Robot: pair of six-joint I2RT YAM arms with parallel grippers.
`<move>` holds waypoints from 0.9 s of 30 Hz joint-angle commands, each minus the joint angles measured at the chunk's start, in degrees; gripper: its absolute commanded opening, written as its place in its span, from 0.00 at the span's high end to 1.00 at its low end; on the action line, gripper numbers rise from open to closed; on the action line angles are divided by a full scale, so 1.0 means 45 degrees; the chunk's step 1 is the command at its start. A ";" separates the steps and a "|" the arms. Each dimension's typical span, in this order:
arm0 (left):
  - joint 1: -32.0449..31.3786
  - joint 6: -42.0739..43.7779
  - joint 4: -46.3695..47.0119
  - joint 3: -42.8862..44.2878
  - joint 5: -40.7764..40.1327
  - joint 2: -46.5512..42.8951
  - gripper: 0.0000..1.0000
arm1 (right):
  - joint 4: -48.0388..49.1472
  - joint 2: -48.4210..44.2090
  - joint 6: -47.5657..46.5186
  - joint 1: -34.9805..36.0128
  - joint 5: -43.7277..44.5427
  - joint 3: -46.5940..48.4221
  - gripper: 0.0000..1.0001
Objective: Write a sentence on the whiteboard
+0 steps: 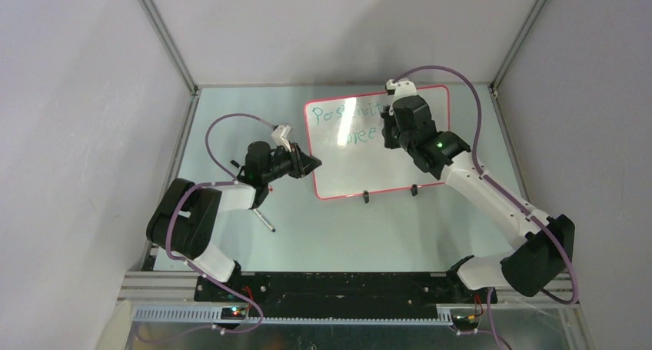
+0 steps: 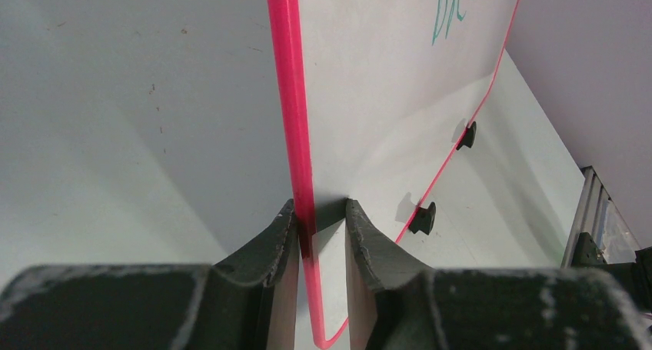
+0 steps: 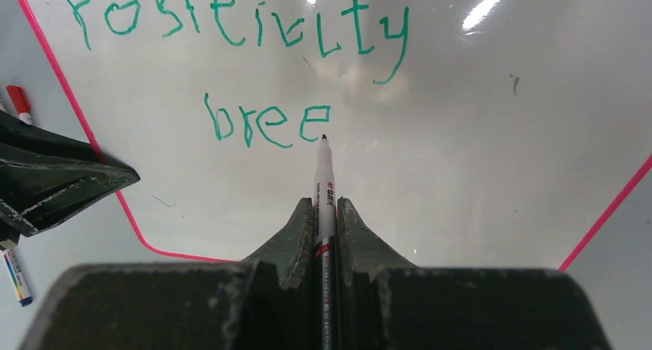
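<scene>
Green sentence (image 3: 260,28) just ahead of marker (image 3: 324,181) in right fingers (image 3: 291,238)

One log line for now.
left gripper clamping red-rimmed white whiteboard edge | right gripper holding thin white marker | green handwritten sentence reads Positivity bree

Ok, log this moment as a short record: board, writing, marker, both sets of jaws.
whiteboard: on the table, red-pink rim, two black feet at its near edge
sentence: green, reads "Positivity" with "bree" beneath
marker: tip just right of the last "e"
right jaws: shut on the marker
left jaws: clamped on the whiteboard's left rim
loose pen: on the table, left of the whiteboard
</scene>
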 commanded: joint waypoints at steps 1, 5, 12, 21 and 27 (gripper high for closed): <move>-0.0108 0.0567 0.0189 0.0247 -0.0323 -0.0323 0.77 | 0.0092 -0.0335 0.0084 -0.0285 0.0030 0.0041 1.00; -0.0118 0.0572 0.0203 0.0210 -0.0333 -0.0339 0.77 | 0.0252 -0.0152 0.0115 -0.0401 0.0222 -0.0174 1.00; -0.0140 0.0572 0.0165 0.0275 -0.0315 -0.0302 0.77 | 0.0638 0.0217 0.0120 -0.0465 0.0411 -0.0550 1.00; -0.0155 0.0592 0.0145 0.0263 -0.0344 -0.0308 0.77 | 0.0953 0.0458 0.0047 -0.0485 0.0420 -0.0565 1.00; -0.0158 0.0610 0.0096 0.0286 -0.0352 -0.0320 0.76 | 0.1094 0.0442 0.0025 -0.0505 0.0413 -0.0565 1.00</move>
